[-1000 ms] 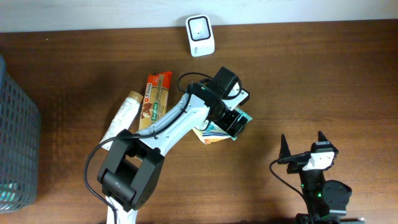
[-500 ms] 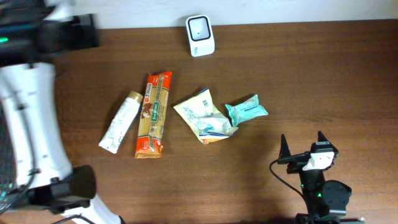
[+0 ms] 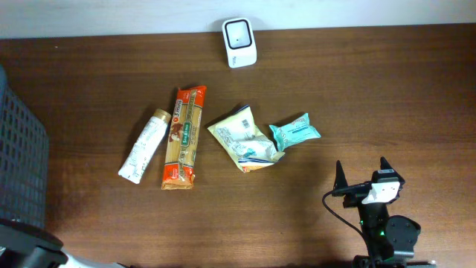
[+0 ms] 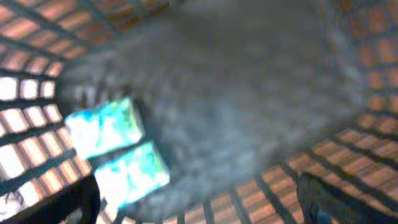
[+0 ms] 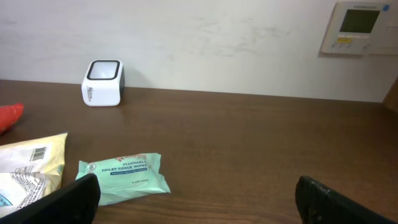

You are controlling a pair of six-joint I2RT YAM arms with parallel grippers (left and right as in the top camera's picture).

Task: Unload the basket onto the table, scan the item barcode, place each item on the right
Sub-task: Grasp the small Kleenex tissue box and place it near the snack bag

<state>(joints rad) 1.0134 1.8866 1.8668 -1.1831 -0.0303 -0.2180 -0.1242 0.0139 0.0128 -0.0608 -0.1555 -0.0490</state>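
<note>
Wipes packet (image 3: 294, 132) lies on the table (image 3: 387, 89) just beside the yellow pouch (image 3: 244, 139), well apart from the scanner (image 3: 239, 32). Our left arm reaches over the basket (image 3: 18, 164), its left gripper (image 4: 196, 193) facing down at two teal packs (image 4: 106, 127), fingers spread wide, empty. Our right gripper (image 3: 361, 170) sits raised at the table's front, wide open, holding nothing.

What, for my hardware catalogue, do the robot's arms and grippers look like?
The right arm is black with a green light and a looping black cable; the right gripper has a white body and two pointed black fingers. The left arm shows dark and white parts; the left gripper looks dark.
</note>
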